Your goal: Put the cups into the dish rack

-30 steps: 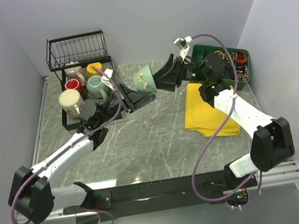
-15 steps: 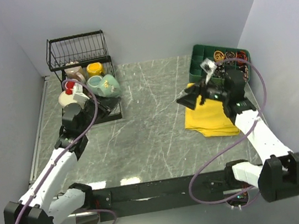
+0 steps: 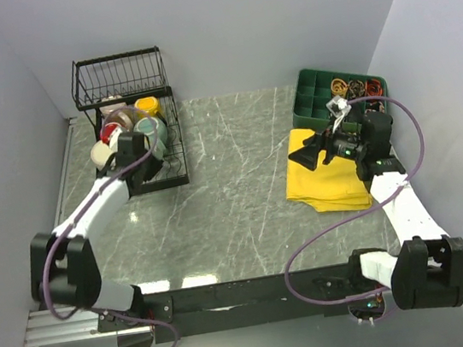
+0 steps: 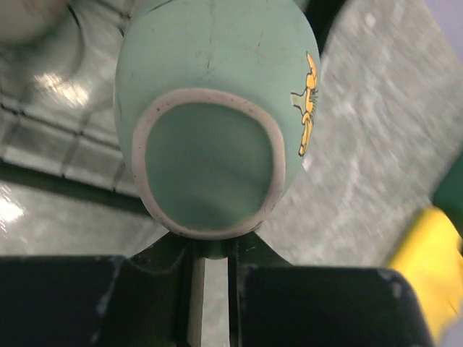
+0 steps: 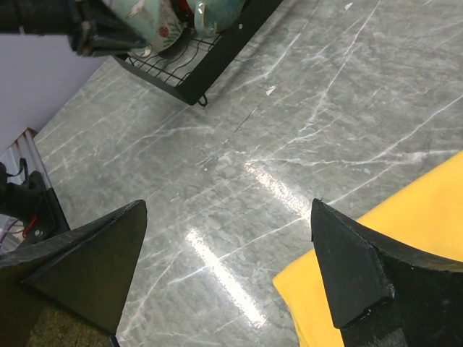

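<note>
Our left fingers (image 4: 116,303) now reach over the dish rack (image 3: 119,77), pinching the teal mug (image 4: 217,108) at their 12 o'clock; right fingers (image 5: 79,267) gape open.

Our left arm (image 3: 90,212) reaches far forward, left gripper (image 4: 211,249) pinched tight on a teal mug (image 4: 210,108). Our right arm (image 3: 401,210) is folded at the elbow, right gripper (image 5: 228,271) spread wide, holding nothing.

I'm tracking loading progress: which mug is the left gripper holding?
The teal mug with the yellow print on its side, pinched in the left gripper; the other mugs sit in the dish rack.
</note>
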Controlling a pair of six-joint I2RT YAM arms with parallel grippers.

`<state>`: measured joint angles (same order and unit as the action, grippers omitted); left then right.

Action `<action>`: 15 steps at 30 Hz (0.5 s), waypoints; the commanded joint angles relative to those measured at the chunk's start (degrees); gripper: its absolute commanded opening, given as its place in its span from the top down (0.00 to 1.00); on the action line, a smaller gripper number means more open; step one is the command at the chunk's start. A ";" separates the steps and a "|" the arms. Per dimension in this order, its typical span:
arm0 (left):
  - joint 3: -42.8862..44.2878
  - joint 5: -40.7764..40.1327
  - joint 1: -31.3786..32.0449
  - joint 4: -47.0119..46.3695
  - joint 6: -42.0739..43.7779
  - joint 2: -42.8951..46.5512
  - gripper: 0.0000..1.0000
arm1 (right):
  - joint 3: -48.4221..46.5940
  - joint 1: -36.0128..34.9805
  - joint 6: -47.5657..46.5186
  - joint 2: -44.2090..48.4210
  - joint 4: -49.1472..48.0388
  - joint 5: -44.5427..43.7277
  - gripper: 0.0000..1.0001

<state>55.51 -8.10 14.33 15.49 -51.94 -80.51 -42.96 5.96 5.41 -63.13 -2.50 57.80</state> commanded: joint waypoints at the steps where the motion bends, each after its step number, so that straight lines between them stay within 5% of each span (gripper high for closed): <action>1: 10.13 -9.91 -0.09 5.25 2.11 -5.96 0.99 | -1.34 0.90 -0.05 0.91 -2.50 1.79 0.00; 15: 18.76 -12.65 0.00 9.91 0.00 -20.82 0.99 | -1.16 2.48 0.83 1.17 -3.30 3.02 0.00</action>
<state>70.26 -19.57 14.31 25.61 -51.75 -99.39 -42.96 7.77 6.09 -63.11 -3.40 59.57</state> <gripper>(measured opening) 0.156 0.998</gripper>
